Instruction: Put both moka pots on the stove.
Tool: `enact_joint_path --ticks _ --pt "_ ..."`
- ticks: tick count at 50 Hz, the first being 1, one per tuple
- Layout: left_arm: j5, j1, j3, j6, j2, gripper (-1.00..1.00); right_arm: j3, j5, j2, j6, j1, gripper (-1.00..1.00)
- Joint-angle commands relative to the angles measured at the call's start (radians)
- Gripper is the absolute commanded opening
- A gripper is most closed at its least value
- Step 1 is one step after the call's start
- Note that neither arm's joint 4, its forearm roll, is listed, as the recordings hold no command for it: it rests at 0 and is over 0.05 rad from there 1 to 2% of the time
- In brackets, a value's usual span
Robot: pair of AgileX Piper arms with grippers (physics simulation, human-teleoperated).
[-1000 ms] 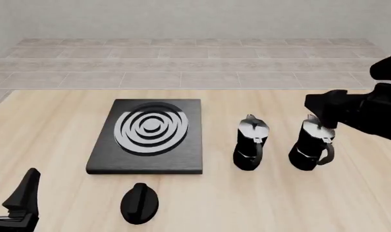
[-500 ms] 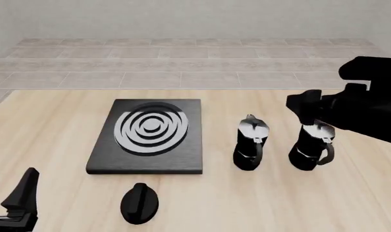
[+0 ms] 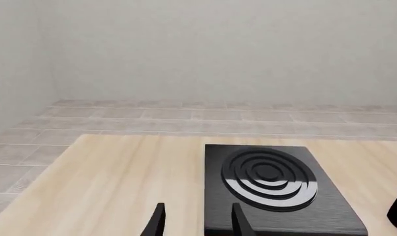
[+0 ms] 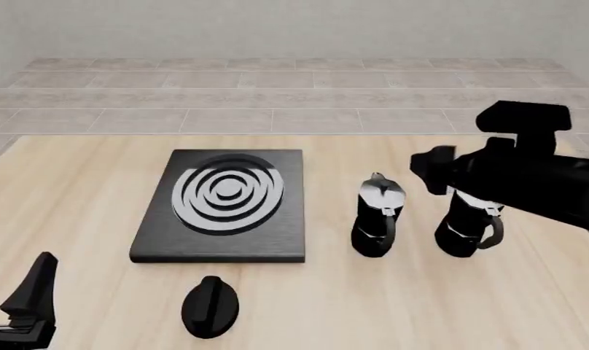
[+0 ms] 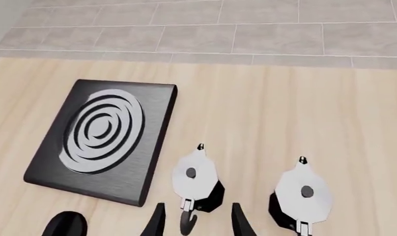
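Observation:
Two black moka pots with silver lids stand upright on the table right of the stove (image 4: pixel 221 219): the left pot (image 4: pixel 377 219) and the right pot (image 4: pixel 468 224). My right gripper (image 4: pixel 433 173) hangs open above and between them. In the right wrist view its fingers (image 5: pixel 156 221) stand apart either side of the left pot (image 5: pixel 197 181), whose handle points toward the camera; the right pot (image 5: pixel 304 193) and stove (image 5: pixel 100 135) also show. My left gripper (image 4: pixel 17 299) rests open at the front left corner, and from its own camera its fingers (image 3: pixel 157 223) face the stove (image 3: pixel 270 184).
A black teardrop-shaped knob (image 4: pixel 210 306) lies on the table in front of the stove, also seen at the right wrist view's edge as the knob (image 5: pixel 64 225). The table's far edge meets a tiled floor and a pale wall.
My right arm has swung left and further over the table, from beside the right pot to above the gap between both pots. The left arm and the pots have not moved.

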Motion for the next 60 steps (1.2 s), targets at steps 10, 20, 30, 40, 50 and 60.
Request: enact_joint_path --ticks 10,20,30,40,50,60 --pt "-0.002 0.002 0.003 -0.005 -0.001 1.0 0.055 -0.081 0.06 0.028 0.008 1.0" --pt "0.0 0.003 0.002 -0.006 -0.002 1.0 0.081 -0.116 0.083 0.044 0.025 1.0" --pt "0.002 0.005 0.0 -0.006 -0.002 1.0 0.093 -0.144 0.111 0.045 0.033 1.0" --pt "-0.004 0.003 0.003 -0.006 0.003 1.0 0.095 -0.163 0.136 0.046 0.032 1.0" --pt "-0.006 0.003 0.003 -0.006 0.006 1.0 0.098 -0.183 0.162 0.048 0.04 1.0" --pt "-0.011 0.003 0.007 -0.005 0.008 1.0 0.106 -0.206 0.188 0.056 0.047 1.0"
